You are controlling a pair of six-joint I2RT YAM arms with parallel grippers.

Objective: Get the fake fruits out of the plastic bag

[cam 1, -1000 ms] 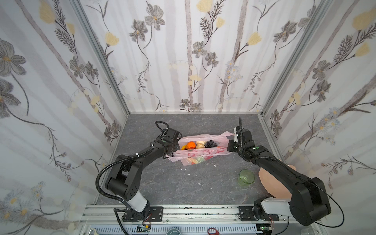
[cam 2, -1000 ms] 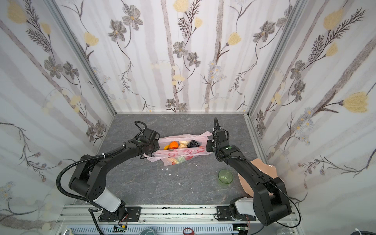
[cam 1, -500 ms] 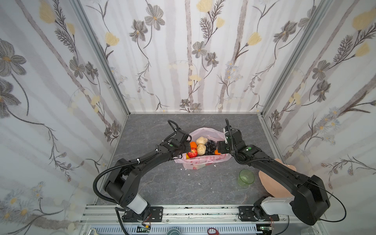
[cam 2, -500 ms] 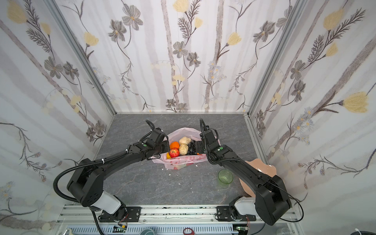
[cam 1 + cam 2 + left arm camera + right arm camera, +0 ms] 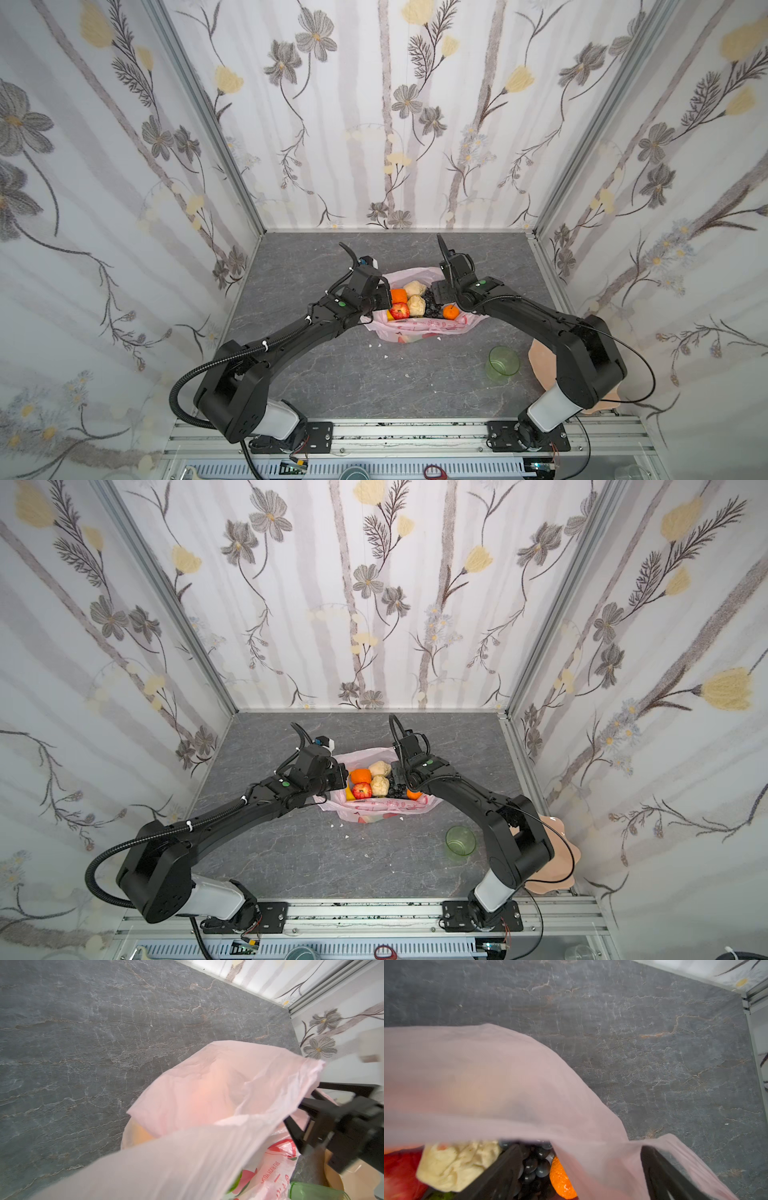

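Note:
The pale pink plastic bag (image 5: 419, 328) (image 5: 384, 809) lies mid-table with its mouth gaping upward. Inside show the fake fruits: an orange (image 5: 399, 296), two beige lumps (image 5: 414, 287) (image 5: 417, 306), a red apple (image 5: 399, 311), dark grapes (image 5: 432, 306) and another orange (image 5: 450, 312). My left gripper (image 5: 384, 300) sits at the bag's left rim, shut on the film; its jaws are buried under the bag (image 5: 187, 1167) in the left wrist view. My right gripper (image 5: 580, 1174) stands open at the right rim, over the grapes (image 5: 533, 1165) and orange (image 5: 560, 1180), with loose film draped between its fingers.
A translucent green cup (image 5: 503, 363) (image 5: 460, 841) stands near the front right. A peach wavy-edged plate (image 5: 557, 866) lies partly under the right arm. Small white crumbs dot the grey table (image 5: 332, 374). Flowered walls close in three sides.
Both grippers came toward each other, so the bag went from stretched flat and wide to bunched with its mouth up. The right gripper opened and let go of the bag.

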